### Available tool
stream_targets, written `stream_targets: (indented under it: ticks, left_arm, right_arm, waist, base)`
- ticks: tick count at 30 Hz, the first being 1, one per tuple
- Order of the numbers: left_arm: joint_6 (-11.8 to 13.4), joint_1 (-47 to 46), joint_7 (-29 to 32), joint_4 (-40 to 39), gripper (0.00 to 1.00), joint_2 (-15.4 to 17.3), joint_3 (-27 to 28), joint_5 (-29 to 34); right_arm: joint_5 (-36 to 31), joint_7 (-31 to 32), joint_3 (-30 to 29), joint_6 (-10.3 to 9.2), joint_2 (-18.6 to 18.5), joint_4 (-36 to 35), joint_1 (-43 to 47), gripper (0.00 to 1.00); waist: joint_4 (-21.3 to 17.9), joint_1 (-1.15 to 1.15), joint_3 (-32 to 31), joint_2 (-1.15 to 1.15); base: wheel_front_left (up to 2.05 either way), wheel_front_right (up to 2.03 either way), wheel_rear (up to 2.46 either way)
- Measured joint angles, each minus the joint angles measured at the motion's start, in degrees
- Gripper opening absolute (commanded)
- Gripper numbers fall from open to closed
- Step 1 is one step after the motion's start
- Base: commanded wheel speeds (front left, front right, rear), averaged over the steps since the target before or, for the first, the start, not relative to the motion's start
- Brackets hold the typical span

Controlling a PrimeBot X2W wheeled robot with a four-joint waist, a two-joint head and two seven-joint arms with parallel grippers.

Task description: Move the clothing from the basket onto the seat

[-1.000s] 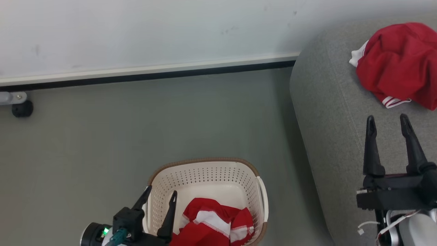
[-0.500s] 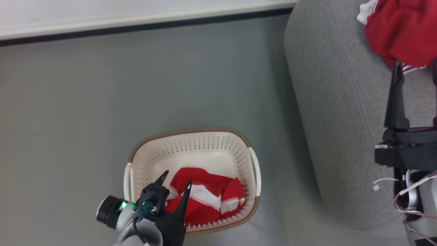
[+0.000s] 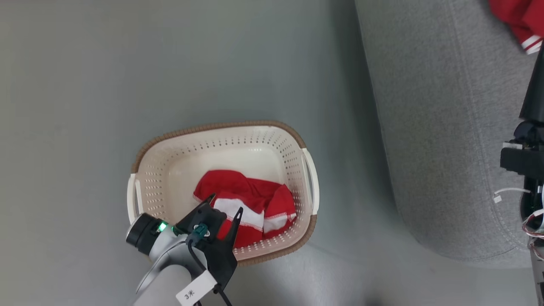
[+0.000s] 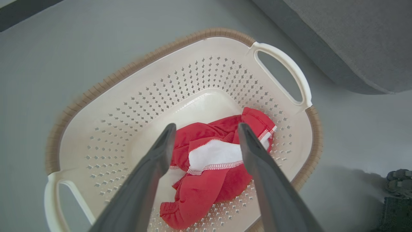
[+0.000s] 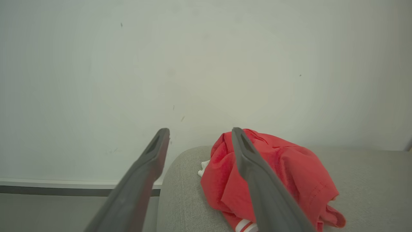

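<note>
The cream basket [image 3: 221,126] with a brown rim stands on the floor left of the grey seat [image 3: 446,127]. Red clothing [image 3: 255,193] with white stripes lies crumpled in its near right part. My left gripper [image 3: 226,203] hangs open just above this clothing, fingers pointing down into the basket [image 4: 145,61]. In the left wrist view the left gripper [image 4: 206,125] frames the clothing [image 4: 206,190] without touching it. Another red garment [image 5: 283,174] lies on the seat [image 5: 370,180]. My right gripper [image 5: 200,130] stands open and empty above the seat, near that garment [image 3: 516,17].
Grey floor surrounds the basket, with a strip of it between the basket and the seat's rounded edge. A pale wall with a dark baseboard [image 5: 64,190] rises behind the seat. A dark part of the robot's base [image 4: 397,196] sits to the right of the basket.
The head camera has tilted down, so the whole picture has shifted. My left gripper has moved from the basket's near left rim to above the clothing inside. Both grippers stay open.
</note>
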Motion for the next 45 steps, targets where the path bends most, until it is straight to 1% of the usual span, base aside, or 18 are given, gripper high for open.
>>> stream_targets:
  ticks: [12, 18, 30, 36, 45]
  left_arm:
    - [-2.37, -7.64, 1.07, 4.76, 1.0, -0.6, -1.83, 1.57]
    - [-3.49, -9.51, 2.29, 8.51, 1.0, -0.9, -4.19, 3.64]
    - [-3.36, -13.29, 2.34, 13.4, 1.0, -1.59, -4.24, 4.08]
    - [-1.91, -15.26, 2.99, 15.81, 1.0, -2.44, -3.86, 4.09]
    - [-0.85, -17.62, 2.99, 19.14, 1.0, -3.31, -4.85, 5.2]
  right_arm:
    - [0.19, -0.11, -0.43, 0.0, 0.0, -1.64, -4.46, 1.0]
    - [0.18, -0.64, -0.37, 0.0, -0.02, -0.94, -6.3, 1.0]
    - [-0.02, -1.32, 0.53, 0.08, 0.03, -0.75, -8.27, 1.0]
    - [-0.26, -1.56, 0.52, 0.09, -0.18, -0.94, -8.69, 1.0]
    - [-0.46, -1.85, 1.04, 0.11, -0.21, -0.9, -9.41, 1.0]
  waist:
    - [-0.4, 0.0, 9.12, 0.0]
    - [-0.31, 0.0, 12.67, 0.0]
    - [-0.26, -0.01, 16.12, -0.01]
    - [-0.46, -0.01, 17.8, -0.01]
    - [-0.58, -0.01, 19.61, -0.01]
  base:
    - [0.0, 0.0, 0.0]
    - [0.0, 0.0, 0.0]
    - [0.0, 0.0, 0.0]
    - [0.0, 0.0, 0.0]
    - [0.0, 0.0, 0.0]
